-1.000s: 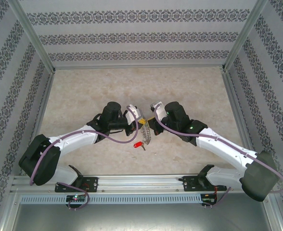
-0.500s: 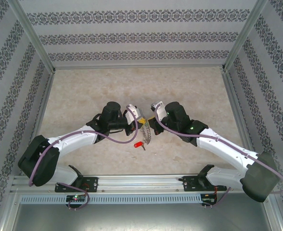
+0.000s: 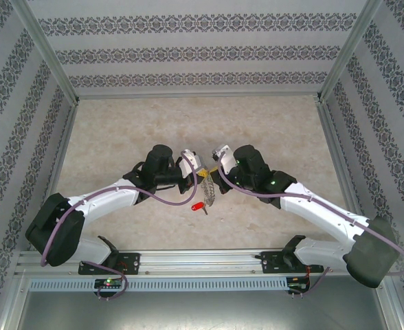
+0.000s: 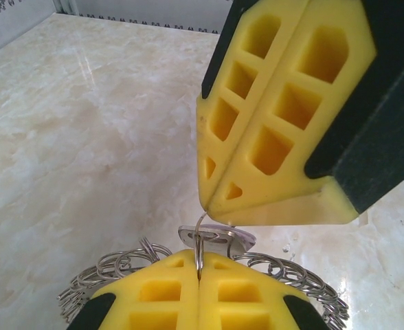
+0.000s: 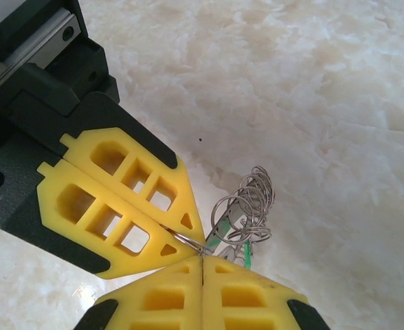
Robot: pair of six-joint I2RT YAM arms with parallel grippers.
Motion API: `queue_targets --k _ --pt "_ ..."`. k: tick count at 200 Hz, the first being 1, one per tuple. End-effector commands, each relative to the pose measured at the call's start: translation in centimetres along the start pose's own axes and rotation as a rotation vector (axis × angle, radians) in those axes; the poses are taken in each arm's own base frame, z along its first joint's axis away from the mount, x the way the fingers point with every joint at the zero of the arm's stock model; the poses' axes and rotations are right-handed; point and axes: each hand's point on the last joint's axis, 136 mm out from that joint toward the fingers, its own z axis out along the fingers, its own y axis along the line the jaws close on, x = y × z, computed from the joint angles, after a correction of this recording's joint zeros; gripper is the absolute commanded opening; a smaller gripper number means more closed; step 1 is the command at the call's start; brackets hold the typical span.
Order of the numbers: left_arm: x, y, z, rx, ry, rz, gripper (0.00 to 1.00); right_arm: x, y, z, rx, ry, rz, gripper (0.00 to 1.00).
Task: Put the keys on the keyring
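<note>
The keyring (image 3: 208,191) hangs edge-on above the table between my two grippers, its rim fringed with wire loops (image 5: 251,198). My left gripper (image 4: 199,272) is shut on one small wire loop of it. My right gripper (image 5: 202,260) is shut on the same loop, tip to tip with the left one (image 3: 200,173). In the left wrist view the right gripper (image 4: 210,204) comes in from above, with a flat grey slotted piece (image 4: 216,237) behind the loop. A green tag (image 5: 247,258) hangs among the loops. A key with a red tag (image 3: 198,205) lies on the table just below.
The marble-patterned table (image 3: 119,130) is walled by patterned panels on three sides. An aluminium rail (image 3: 202,260) with both arm bases runs along the near edge.
The right gripper has edged slightly upward. The keyring and the red key stay where they were.
</note>
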Motion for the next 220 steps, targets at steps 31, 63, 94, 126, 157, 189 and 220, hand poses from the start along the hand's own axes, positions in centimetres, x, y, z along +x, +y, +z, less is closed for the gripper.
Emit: queue_targets --k 31,63,94,126,157,189,220 --pt "-1.5 -0.1 -0.2 0.012 -0.002 0.03 0.13 -1.7 1.5 -0.3 -0.044 -0.016 -0.075 0.0" --pt "-1.8 -0.3 -0.2 0.031 0.005 0.04 0.18 -2.3 1.5 -0.7 -0.045 -0.049 -0.072 0.0" --pt "-1.7 -0.6 -0.3 0.044 0.015 0.043 0.22 -2.5 1.4 -0.9 -0.048 -0.061 -0.064 0.0" --pt "-1.6 -0.7 -0.3 0.05 0.021 0.047 0.23 -2.5 1.4 -1.0 -0.054 -0.069 -0.049 0.0" --pt "-1.7 -0.6 -0.2 0.048 0.018 0.049 0.23 -2.4 1.5 -0.9 -0.065 -0.068 -0.038 0.0" --pt "-1.5 -0.5 -0.2 0.04 0.021 0.049 0.15 -2.0 0.8 -0.9 -0.027 -0.061 -0.032 0.0" --pt "-1.1 -0.6 -0.3 0.039 0.036 0.047 0.05 -1.4 -0.5 -0.8 0.034 -0.046 0.007 0.0"
